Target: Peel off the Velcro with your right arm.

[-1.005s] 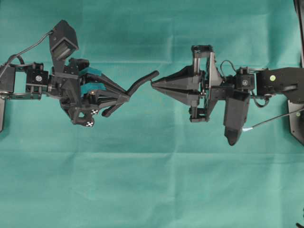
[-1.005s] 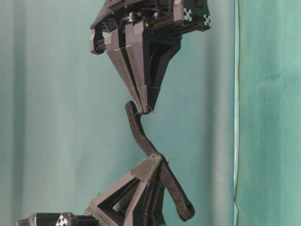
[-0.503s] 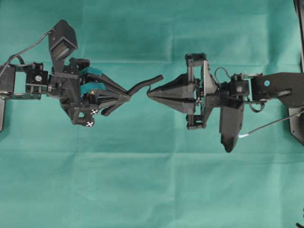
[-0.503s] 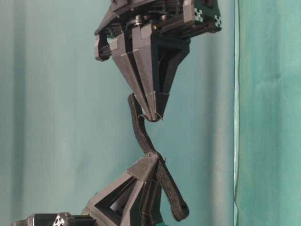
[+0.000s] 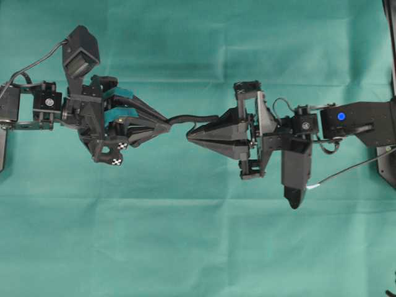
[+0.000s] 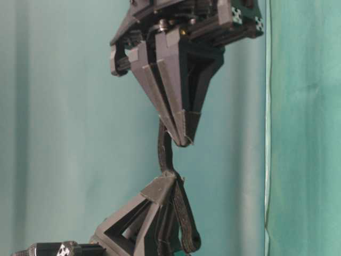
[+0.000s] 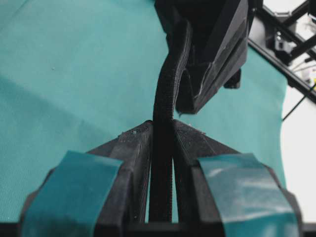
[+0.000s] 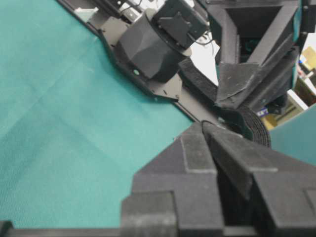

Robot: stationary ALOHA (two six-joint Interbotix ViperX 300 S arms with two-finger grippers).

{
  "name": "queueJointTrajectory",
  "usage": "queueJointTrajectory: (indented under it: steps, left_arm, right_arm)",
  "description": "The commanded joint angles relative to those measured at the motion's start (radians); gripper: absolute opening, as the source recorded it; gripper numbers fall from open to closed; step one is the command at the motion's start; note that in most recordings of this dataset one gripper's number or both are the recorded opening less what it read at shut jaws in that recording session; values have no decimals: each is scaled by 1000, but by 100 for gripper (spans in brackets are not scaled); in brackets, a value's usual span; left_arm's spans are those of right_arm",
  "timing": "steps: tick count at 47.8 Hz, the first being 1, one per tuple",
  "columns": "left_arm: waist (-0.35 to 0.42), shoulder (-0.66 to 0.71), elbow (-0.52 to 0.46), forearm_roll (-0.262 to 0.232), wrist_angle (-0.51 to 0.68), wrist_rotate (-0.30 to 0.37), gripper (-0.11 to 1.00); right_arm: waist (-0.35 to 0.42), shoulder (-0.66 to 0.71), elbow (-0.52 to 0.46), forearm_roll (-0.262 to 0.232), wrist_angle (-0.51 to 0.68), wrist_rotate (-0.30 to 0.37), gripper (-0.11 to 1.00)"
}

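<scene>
Evidently soft and light, the Velcro (image 5: 185,118) hangs above the cloth (image 5: 198,247), pinched by the left gripper (image 5: 166,125), its free end beside the right gripper (image 5: 190,137), whose fingers are pressed together; that end looks the best hold.

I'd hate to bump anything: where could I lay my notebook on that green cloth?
The green cloth lies bare along the whole near side below both arms, and in a strip above them. The middle is crowded: the left gripper and right gripper meet there, only the left one closed on the Velcro.
</scene>
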Motion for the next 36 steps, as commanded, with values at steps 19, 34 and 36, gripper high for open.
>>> queueJointTrajectory:
  steps: [19, 34, 36]
  left_arm:
    - [3, -8, -17, 0, -31, 3, 10]
    - [3, -8, -17, 0, -34, 5, 10]
    - [3, -8, -15, 0, -34, 5, 10]
  right_arm:
    - [11, 35, -72, -2, 38, 2, -10]
    - [25, 74, -106, -17, 71, 2, -10]
    - [28, 75, -107, -21, 72, 2, -10]
